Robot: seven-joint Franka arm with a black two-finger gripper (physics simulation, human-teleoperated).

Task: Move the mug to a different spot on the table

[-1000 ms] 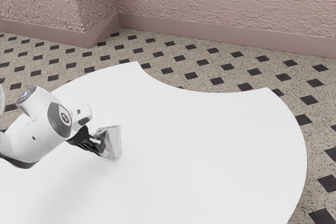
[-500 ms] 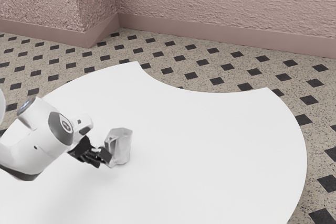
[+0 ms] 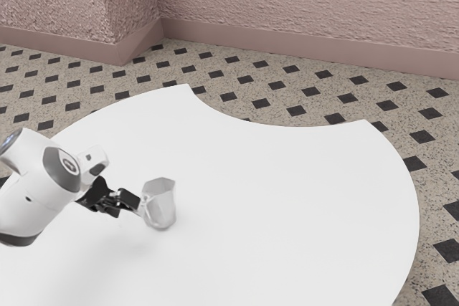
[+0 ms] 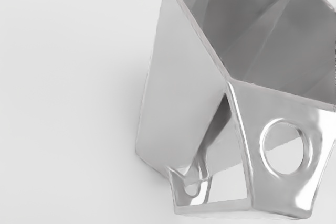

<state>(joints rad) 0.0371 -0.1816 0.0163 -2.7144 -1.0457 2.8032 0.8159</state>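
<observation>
one white table [image 3: 301, 198], one arm [image 3: 39, 184], one silver mug [image 3: 159, 204] beside the gripper [image 3: 138, 201]
the round table stands on a tiled floor [image 3: 287, 98], and the white arm comes in low from the exterior view's left. the faceted mug stands upright on the table toward the exterior view's lower left, mouth up, its pierced handle [image 4: 286, 177] turned toward the hand. the black gripper sits level with the mug, its tip at the mug's side; whether its jaws are apart or together cannot be told.
</observation>
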